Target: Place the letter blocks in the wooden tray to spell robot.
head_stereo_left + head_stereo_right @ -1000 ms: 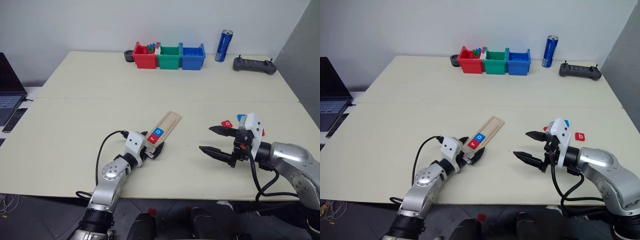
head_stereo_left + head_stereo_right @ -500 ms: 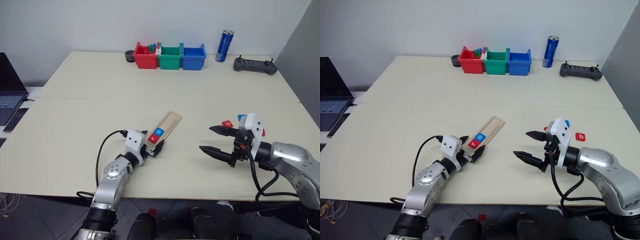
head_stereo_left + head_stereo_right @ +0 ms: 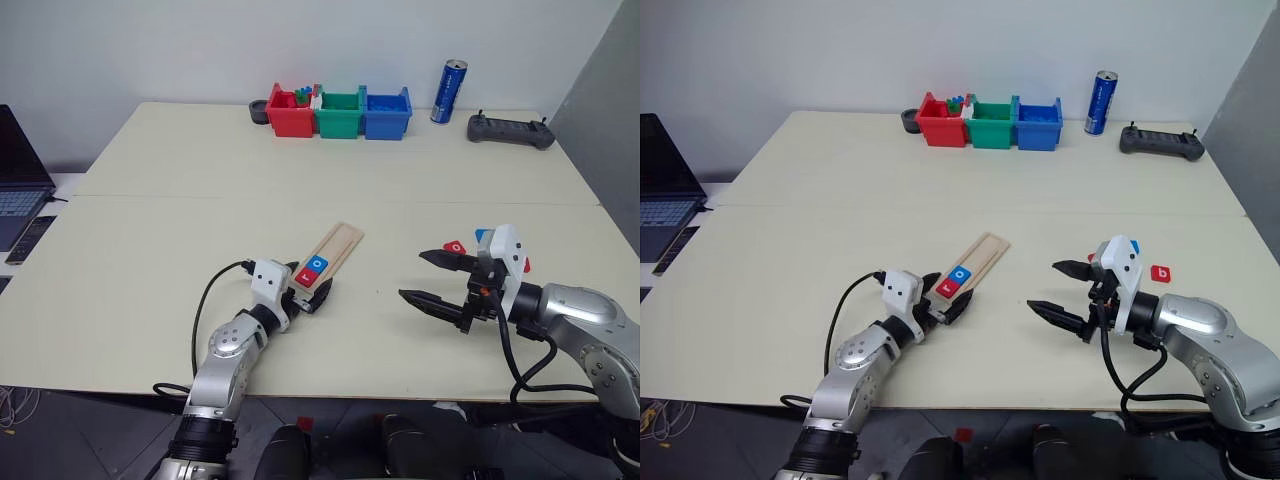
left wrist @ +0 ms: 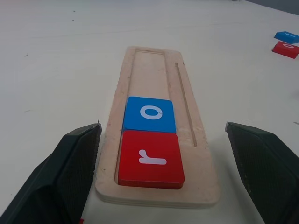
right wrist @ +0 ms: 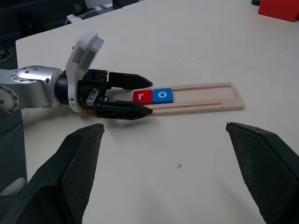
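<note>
Left wrist view looks straight along the left gripper (image 4: 161, 172), whose two black fingers (image 4: 60, 177) stand spread wide, one on each side of the near end of the wooden tray (image 4: 156, 88), holding nothing. Between those fingers, at that end of the groove, lies a red block with "r" (image 4: 150, 159), and touching it on the far side is a blue block with "o" (image 4: 150, 114); the groove beyond them is bare wood. Whether the fingertips touch the tray's edges cannot be told.

From the head views, the right gripper (image 3: 432, 276) hangs above the table (image 3: 200, 190), well apart from the tray, pointing towards it. Its fingers are spread wide too, one above the other, and grip nothing. Just behind its upper finger lie a red block with "o" (image 3: 456, 246) and a blue block (image 3: 483, 235). On the outer side of that wrist lies a red block with "b" (image 3: 1159, 272).

Far beyond both grippers, along the table's back edge, stand red, green and blue bins (image 3: 339, 112), a blue can (image 3: 447, 91) and a dark handheld controller (image 3: 509, 130).
</note>
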`<state>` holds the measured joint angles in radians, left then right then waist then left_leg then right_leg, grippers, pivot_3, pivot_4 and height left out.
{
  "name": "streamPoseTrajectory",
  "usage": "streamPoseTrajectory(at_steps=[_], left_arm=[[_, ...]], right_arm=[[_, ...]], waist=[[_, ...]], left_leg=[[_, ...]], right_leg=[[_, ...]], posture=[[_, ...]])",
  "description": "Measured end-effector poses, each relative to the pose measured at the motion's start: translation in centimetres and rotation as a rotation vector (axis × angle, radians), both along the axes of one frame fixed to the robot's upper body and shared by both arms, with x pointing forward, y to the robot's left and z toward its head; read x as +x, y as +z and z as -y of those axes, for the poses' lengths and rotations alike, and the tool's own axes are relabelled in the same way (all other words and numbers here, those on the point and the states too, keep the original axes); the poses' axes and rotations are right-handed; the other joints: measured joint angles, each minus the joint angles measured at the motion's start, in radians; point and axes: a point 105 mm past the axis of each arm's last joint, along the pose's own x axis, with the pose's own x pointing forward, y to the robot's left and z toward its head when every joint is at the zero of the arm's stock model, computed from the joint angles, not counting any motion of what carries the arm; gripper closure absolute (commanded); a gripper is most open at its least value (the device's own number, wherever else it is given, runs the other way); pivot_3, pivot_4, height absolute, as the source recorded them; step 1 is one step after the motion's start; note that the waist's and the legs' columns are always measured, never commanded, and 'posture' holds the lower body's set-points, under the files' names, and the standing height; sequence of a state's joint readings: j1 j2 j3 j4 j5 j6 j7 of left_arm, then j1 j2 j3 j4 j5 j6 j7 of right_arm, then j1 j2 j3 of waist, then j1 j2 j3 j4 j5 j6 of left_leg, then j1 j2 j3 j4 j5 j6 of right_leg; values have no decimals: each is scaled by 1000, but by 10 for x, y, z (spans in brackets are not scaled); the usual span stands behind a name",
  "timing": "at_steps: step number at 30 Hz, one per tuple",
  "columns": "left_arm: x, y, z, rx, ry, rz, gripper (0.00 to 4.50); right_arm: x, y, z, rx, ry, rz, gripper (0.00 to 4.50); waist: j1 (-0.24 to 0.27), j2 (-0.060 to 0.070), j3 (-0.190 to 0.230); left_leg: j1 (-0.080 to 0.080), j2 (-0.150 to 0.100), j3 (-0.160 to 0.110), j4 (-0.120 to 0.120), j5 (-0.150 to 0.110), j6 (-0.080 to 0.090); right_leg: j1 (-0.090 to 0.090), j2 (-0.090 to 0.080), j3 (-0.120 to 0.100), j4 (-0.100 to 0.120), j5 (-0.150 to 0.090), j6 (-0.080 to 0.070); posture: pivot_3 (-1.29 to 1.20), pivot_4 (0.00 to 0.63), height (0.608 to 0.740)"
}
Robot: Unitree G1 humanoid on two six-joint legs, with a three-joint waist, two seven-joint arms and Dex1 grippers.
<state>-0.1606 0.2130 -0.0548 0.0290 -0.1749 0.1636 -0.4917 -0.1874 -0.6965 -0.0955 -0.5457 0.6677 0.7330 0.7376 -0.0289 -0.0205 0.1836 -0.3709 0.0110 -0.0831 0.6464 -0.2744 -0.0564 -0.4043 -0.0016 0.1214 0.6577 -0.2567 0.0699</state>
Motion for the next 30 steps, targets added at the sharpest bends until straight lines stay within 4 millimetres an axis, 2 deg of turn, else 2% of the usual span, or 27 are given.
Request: streamPoseTrajectory(at_steps=[24, 27, 30], left_arm=[[2, -3, -3, 47, 39, 13, 0], [2, -3, -3, 47, 39, 13, 570], [3, -2, -4, 42, 42, 14, 1471]], right_arm=[[3, 8, -3, 5, 10, 29, 51], [3, 9, -4, 5, 11, 33, 0], [3, 9, -4, 5, 11, 33, 0]], waist=[[-2, 0, 0], [-2, 0, 0], [-2, 0, 0]], left_leg=[[1, 0, 0, 0, 0, 0], [1, 0, 0, 0, 0, 0], [1, 0, 0, 0, 0, 0]], right_leg=[[0, 0, 0, 0, 0, 0], [0, 0, 0, 0, 0, 0], [0, 0, 0, 0, 0, 0]], posture=[[0, 150, 740], [0, 150, 740], [0, 150, 740]])
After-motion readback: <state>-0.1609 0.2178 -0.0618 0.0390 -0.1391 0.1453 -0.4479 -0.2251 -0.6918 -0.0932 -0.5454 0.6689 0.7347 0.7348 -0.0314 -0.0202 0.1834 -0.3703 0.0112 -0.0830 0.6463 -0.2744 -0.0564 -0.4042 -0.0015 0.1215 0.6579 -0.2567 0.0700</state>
